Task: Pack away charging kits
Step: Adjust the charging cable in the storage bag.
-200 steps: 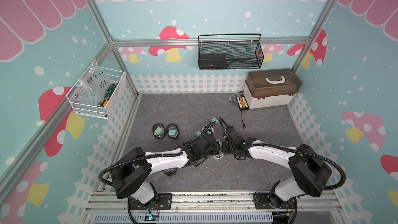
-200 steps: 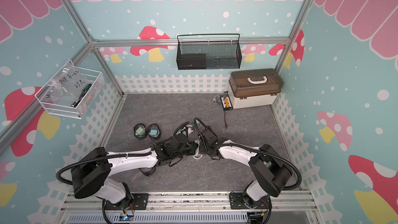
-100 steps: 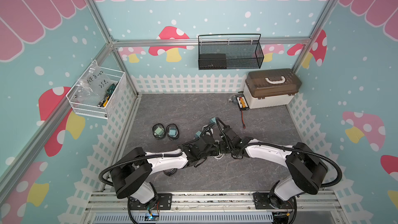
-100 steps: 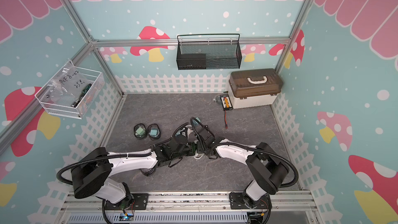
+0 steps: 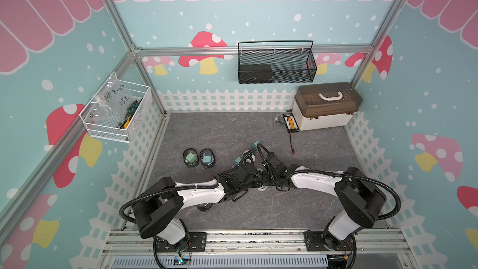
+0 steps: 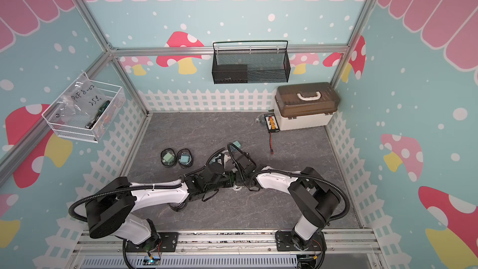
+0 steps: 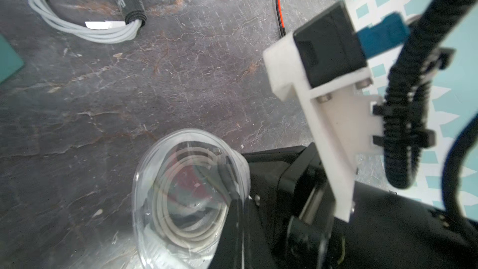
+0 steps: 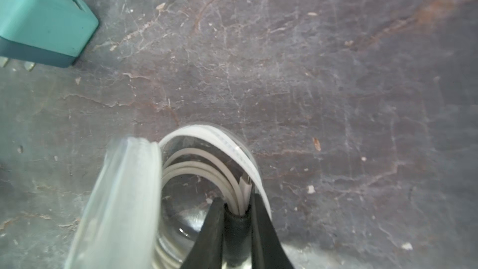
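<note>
Gripping the black strap of the coiled white cable [image 8: 199, 169], the right fingers [image 8: 214, 231] are closed on it from both sides. The coil sits inside the clear pouch [image 7: 144, 177].

1. Clear pouch: lies on the table [image 5: 232, 130] in the centre of its near half, where both arms meet. Its transparent lid [image 8: 121, 190] stands tilted up beside the coil.
2. Left fingers [image 7: 234, 218]: pressed together, clamped on the pouch's rim on the side next to the right arm.
3. Second coiled cable [image 7: 77, 25]: bound with a black strap, loose on the table, apart from the clear pouch.
4. Teal charger [image 8: 44, 19]: lies on its side near that loose cable, metal prongs showing.
5. Teal cube charger [image 5: 255, 144]: in both top views, on the table just beyond the arms. Whether it is the charger of item 4 cannot be told.
6. Left black-rimmed pouch [image 5: 191, 158] and right black-rimmed pouch [image 5: 207, 158]: side by side on the table, left of the wrists, each showing a teal block through its window.

The beige box [image 5: 326, 115] with brown lid stands in the far right corner. The black connector board [image 5: 290, 122] lies just beside it.
</note>
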{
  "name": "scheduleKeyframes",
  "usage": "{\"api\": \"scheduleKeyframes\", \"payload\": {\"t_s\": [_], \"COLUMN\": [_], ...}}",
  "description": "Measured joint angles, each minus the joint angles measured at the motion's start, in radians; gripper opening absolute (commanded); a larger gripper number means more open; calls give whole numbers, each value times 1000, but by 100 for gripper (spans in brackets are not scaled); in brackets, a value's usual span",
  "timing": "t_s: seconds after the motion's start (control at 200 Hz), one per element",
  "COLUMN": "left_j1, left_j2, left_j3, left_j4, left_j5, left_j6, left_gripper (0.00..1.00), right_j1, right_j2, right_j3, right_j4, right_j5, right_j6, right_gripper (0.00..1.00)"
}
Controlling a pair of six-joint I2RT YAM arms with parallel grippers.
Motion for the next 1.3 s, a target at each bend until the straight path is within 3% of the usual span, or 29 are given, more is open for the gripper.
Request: {"api": "scheduleKeyframes", "payload": {"t_s": [0.335,0.84,0.876,0.941,1.296], "left_j1": [8,8,8,5,-7], "left_j2": [0,-29,-29,-29,-93], "left_j3": [-32,-48,-48,-48,-67], "left_j4": [74,98,98,93,60], "left_j5": [-2,-36,-36,-31,-5], "left_j6": [-14,-28,-28,-29,-32], "left_gripper": [0,0,0,0,0], "right_j1": [-8,-48,-47,-47,-48], "right_j2": [7,52,53,54,-13], "right_j3": [10,85,87,87,90], "right_j4": [2,-71,-74,-74,-76], "right_j5": [-9,-13,-10,0,47], "right_j6": [60,116,121,136,122], "right_gripper": [0,1,17,28,39]}}
